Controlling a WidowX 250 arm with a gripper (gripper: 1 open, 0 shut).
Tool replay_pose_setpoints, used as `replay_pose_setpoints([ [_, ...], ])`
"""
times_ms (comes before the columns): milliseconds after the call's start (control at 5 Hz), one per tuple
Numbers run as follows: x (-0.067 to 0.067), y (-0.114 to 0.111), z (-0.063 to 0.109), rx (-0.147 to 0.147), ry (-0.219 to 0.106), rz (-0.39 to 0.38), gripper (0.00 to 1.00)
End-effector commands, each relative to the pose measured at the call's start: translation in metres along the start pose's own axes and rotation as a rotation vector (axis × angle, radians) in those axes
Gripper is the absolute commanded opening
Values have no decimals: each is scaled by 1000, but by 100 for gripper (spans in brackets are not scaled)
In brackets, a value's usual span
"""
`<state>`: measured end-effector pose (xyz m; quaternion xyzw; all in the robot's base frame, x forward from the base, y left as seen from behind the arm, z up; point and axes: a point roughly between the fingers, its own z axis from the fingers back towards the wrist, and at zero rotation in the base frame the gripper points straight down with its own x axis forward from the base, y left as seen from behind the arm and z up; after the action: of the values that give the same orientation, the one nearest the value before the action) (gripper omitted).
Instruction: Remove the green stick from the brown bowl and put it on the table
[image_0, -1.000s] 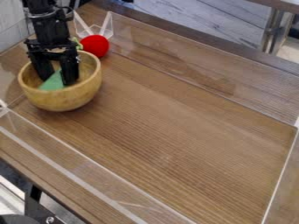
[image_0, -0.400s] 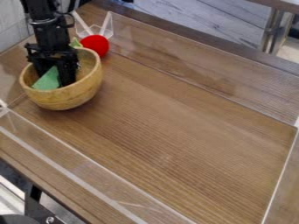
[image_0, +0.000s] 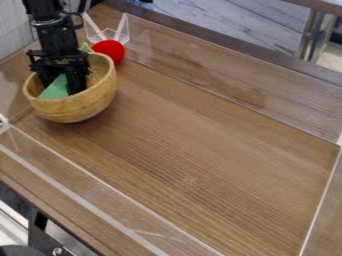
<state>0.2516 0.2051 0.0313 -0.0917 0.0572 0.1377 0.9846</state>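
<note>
Green stick (image_0: 56, 91) — gripper (image_0: 62, 78) has now closed on it.

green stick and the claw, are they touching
Touching. The camera view shows the claw down inside the brown bowl, its fingers shut on the green stick with no gap visible.

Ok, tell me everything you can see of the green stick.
The green stick is a small, flat, bright green block with a plain matte surface. It lies tilted inside the bowl, leaning toward the left wall. Only part of it shows: the black claw reaches down into the bowl over it and hides its upper end. The claw is shut, its fingers at the stick, seemingly gripping it. The stick is not yet lifted out.
</note>
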Motion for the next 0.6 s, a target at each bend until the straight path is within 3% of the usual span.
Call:
replay_pose_setpoints([
  [0,-7,4,2,-6,-6,24,0],
  [200,-12,2,-2,-17,5,30,0],
  [400,-15,7,6,-26,21,11,0],
])
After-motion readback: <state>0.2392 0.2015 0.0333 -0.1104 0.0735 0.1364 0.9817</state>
